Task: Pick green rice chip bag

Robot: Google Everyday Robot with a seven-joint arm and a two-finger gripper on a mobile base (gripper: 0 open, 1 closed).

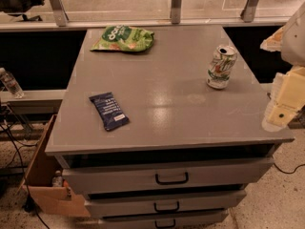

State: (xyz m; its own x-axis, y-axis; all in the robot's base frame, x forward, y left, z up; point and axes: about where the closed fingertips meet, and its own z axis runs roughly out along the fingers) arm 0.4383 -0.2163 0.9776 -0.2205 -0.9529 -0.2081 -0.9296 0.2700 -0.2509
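The green rice chip bag (123, 38) lies flat at the far left of the grey cabinet top (171, 94), a crinkled light-green bag with white lettering on a darker green patch. My gripper (284, 104) shows as cream-coloured parts at the right edge of the view, beside the cabinet's right side. It is far from the bag and holds nothing that I can see.
A green-and-white soda can (221, 67) stands at the right of the top. A dark blue bar wrapper (108, 110) lies near the front left. Drawers (171, 178) are below. A cardboard box (45, 175) and a water bottle (9, 82) are at the left.
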